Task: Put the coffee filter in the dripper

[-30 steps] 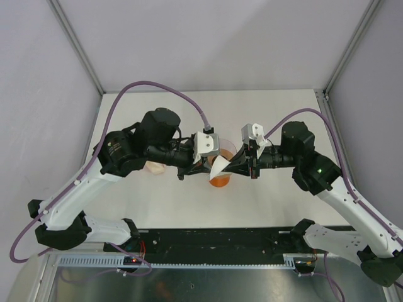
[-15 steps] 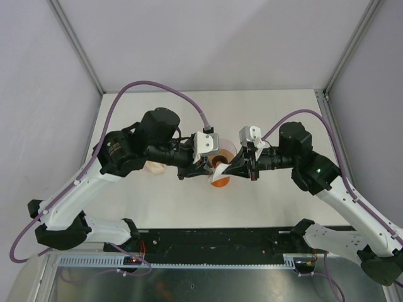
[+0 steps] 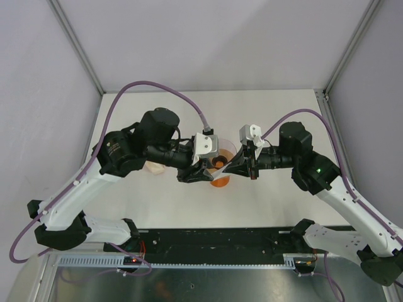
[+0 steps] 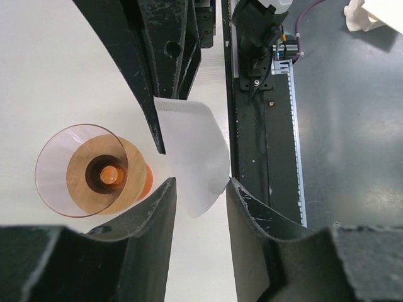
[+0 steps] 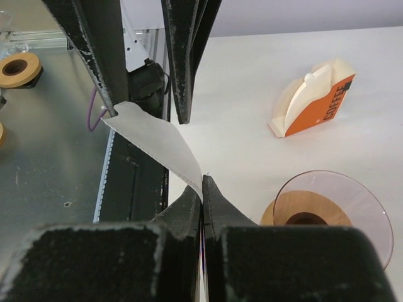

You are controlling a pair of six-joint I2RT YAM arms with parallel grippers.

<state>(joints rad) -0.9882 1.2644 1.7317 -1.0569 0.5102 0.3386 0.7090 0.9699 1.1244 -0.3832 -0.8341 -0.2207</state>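
Observation:
The coffee filter, a thin white paper cone, is pinched at one edge by my right gripper, which is shut on it. It also shows in the left wrist view and the top view. My left gripper is open, its fingers on either side of the filter's free end without closing on it. The dripper, a translucent pinkish-orange funnel on an orange base, stands on the table just beside and below the filter. It also shows in the top view and the right wrist view.
A cream stack of folded filters in an orange "COFFEE" holder stands left of the dripper, partly hidden under my left arm in the top view. The black mounting strip runs along the table's near edge. A wooden ring lies off the table.
My right gripper has held the filter almost still beside the left gripper. The left fingers have opened and now straddle the filter's free end.

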